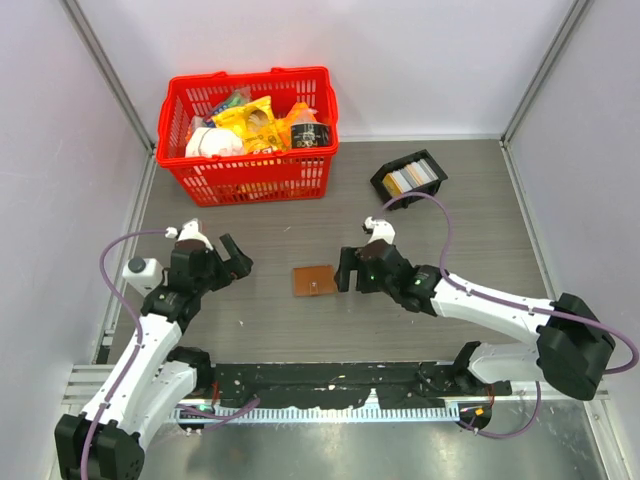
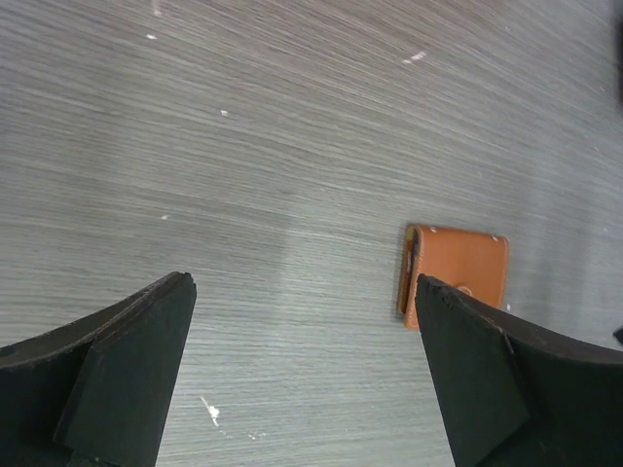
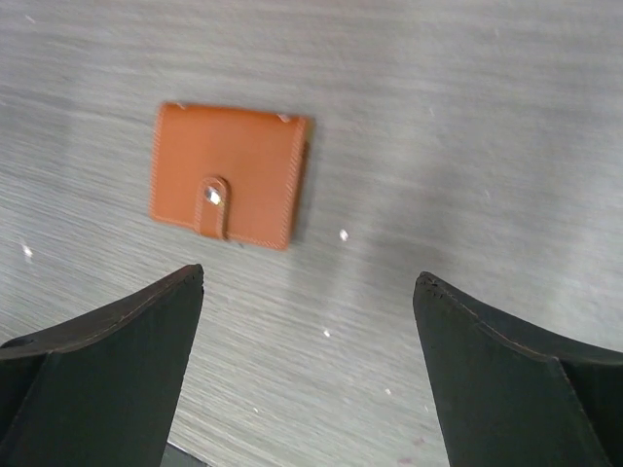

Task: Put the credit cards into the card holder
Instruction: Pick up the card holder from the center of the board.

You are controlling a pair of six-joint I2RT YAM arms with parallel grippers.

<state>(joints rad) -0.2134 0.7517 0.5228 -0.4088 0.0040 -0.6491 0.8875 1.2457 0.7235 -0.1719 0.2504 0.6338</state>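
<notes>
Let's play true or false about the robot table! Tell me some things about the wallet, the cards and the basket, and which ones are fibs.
1. The card holder is snapped shut. True.
2. The left gripper holds a card. False: its jaws are open and empty.
3. The credit cards sit in a black tray. True.
4. The red basket is empty. False: it holds packets.
5. The right gripper stands open beside the card holder. True.

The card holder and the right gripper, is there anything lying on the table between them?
No. In the top view, only bare table separates the card holder from the right gripper.
</notes>
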